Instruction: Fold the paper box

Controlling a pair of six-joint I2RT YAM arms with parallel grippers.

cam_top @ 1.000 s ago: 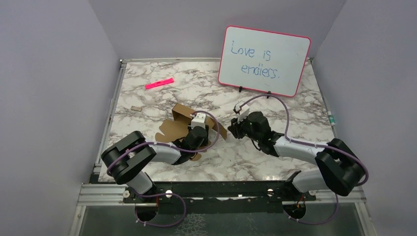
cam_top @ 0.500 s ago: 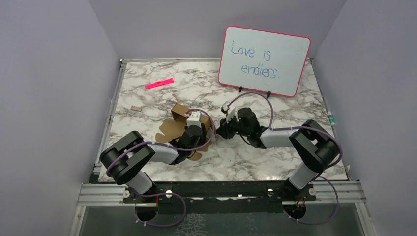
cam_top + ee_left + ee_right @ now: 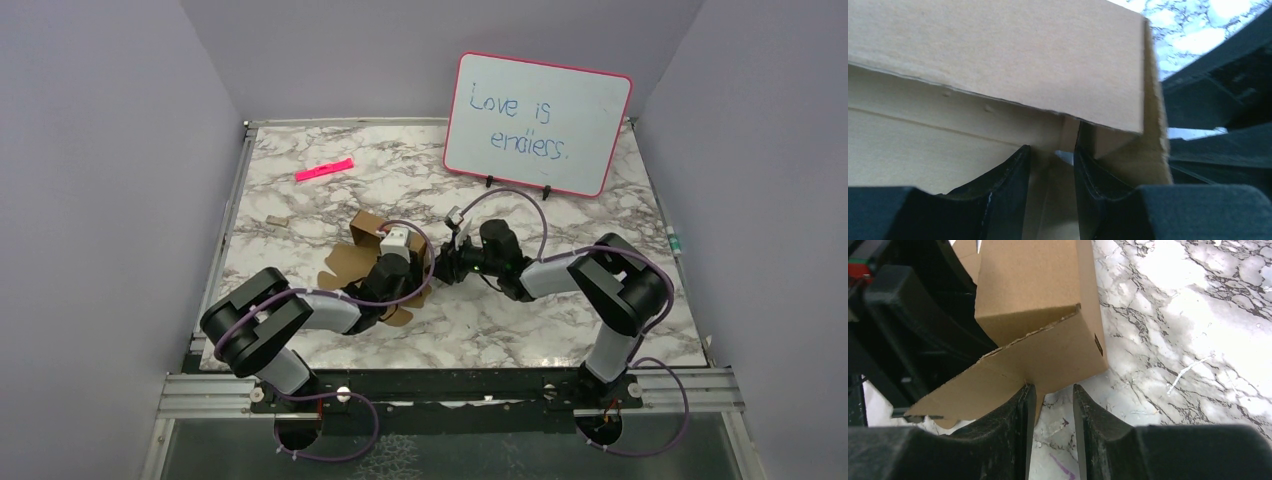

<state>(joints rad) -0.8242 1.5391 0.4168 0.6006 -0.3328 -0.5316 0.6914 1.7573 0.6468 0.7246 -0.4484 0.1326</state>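
The paper box is brown cardboard, partly folded, lying mid-table with flaps spread to the left. My left gripper sits at its right end. In the left wrist view the jaws are partly open, with cardboard showing between them, under a raised box wall. My right gripper faces it from the right. In the right wrist view it is open, marble showing between the fingers. The tip of a box flap touches the left finger's inner side. The box body stands just beyond.
A pink-rimmed whiteboard stands at the back right. A pink marker lies at the back left, and a small cardboard scrap near the left edge. The two grippers are close together, with the right one's black body beside the box.
My right arm has swung left, bringing its gripper up to the box's right end, and its jaws have widened slightly. The left jaws have narrowed slightly; the left arm has barely moved.
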